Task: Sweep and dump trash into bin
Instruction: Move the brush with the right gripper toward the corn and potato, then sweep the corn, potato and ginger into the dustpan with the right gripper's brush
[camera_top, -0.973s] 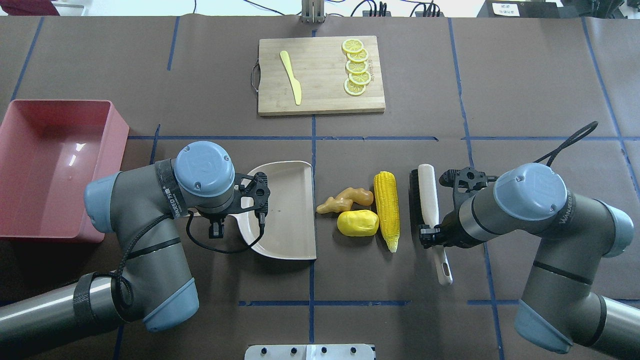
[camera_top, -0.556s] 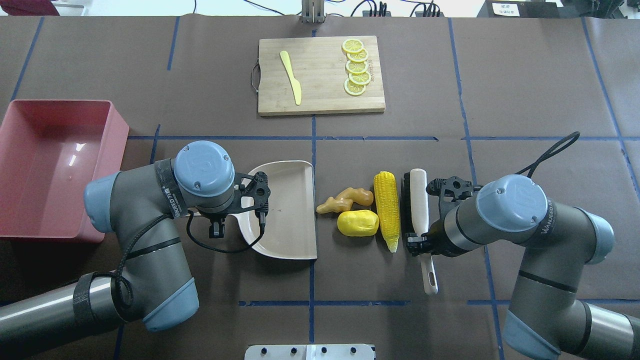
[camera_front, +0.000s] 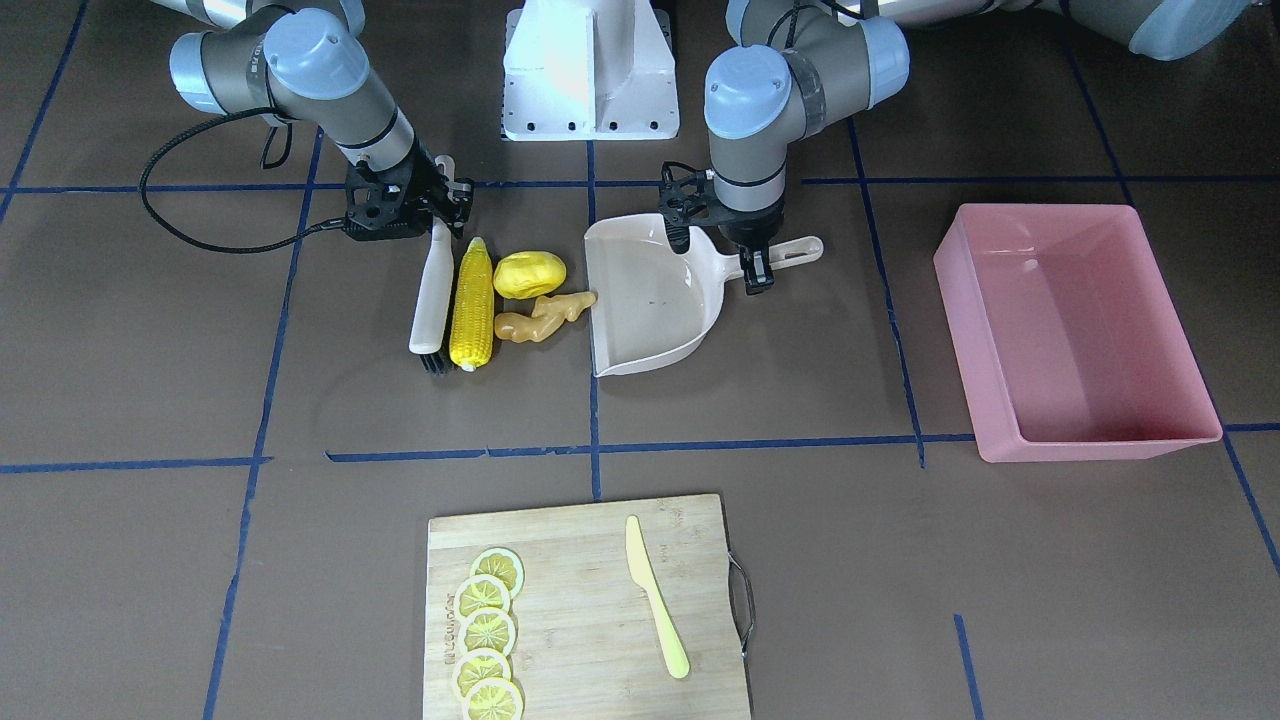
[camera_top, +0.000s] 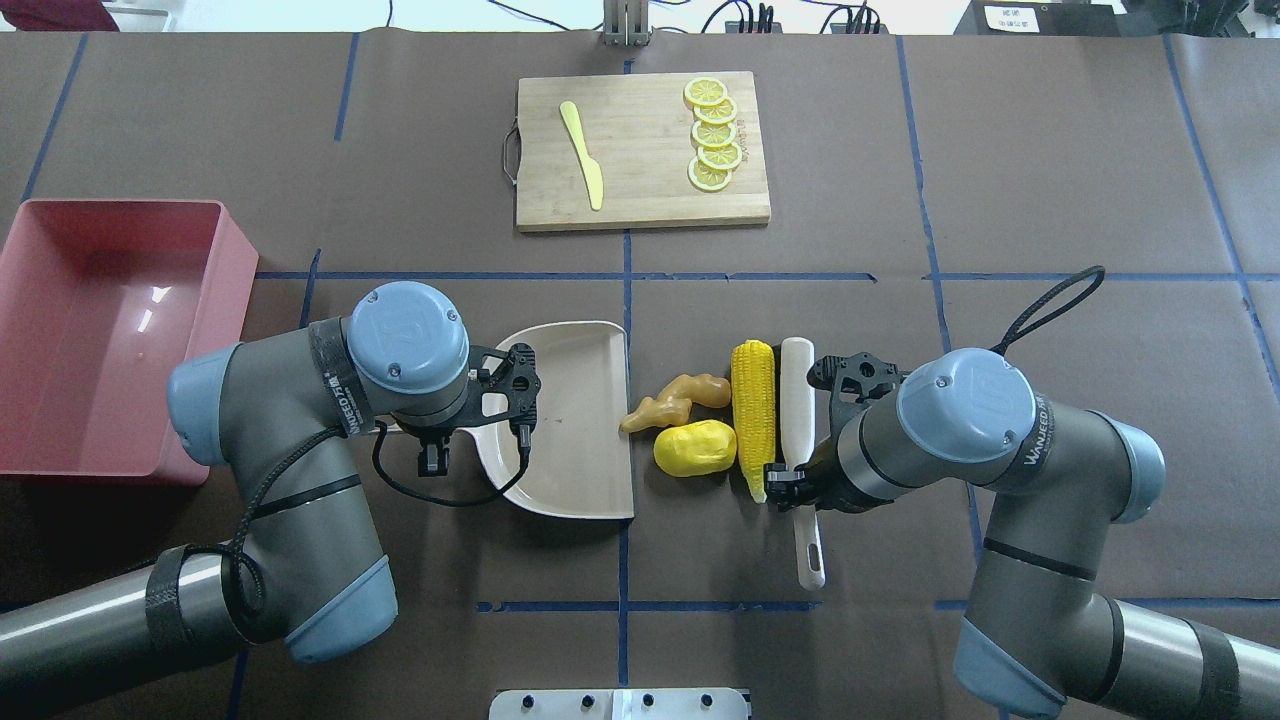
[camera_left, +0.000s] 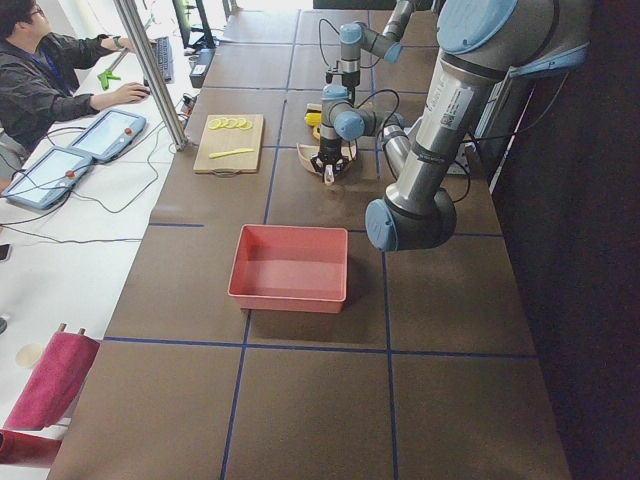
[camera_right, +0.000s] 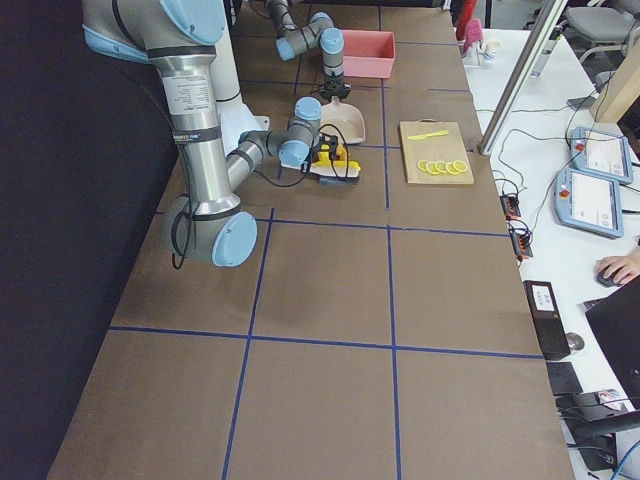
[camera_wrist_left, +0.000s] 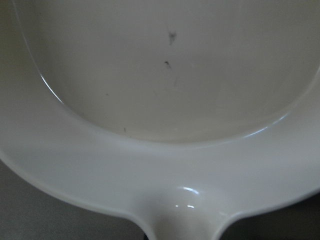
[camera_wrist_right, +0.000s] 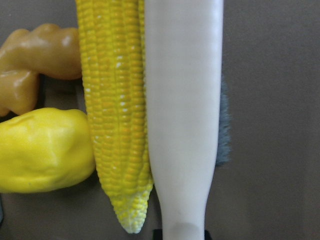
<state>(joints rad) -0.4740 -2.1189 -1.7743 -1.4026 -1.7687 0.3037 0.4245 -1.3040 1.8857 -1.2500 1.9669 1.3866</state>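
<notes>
Yellow corn cob (camera_top: 752, 415), pink bin (camera_top: 100, 330)

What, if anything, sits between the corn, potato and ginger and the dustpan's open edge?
Nothing visible. The ginger root reaches the dustpan at its open edge, and only bare table separates the potato from it. The corn cob lies behind those two, with the brush in the right gripper against its far side.

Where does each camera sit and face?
Front-facing: across the table, facing the robot's base; left arm, right arm show.
Overhead: above the table, looking down; both arms, dustpan, corn cob.
Exterior left: table's left end; left arm nearest, bin ahead.
Exterior right: opposite end; right arm nearest.
Left wrist: onto the dustpan; no robot parts.
Right wrist: onto brush and corn cob.
Front-facing and overhead share the cutting board.
</notes>
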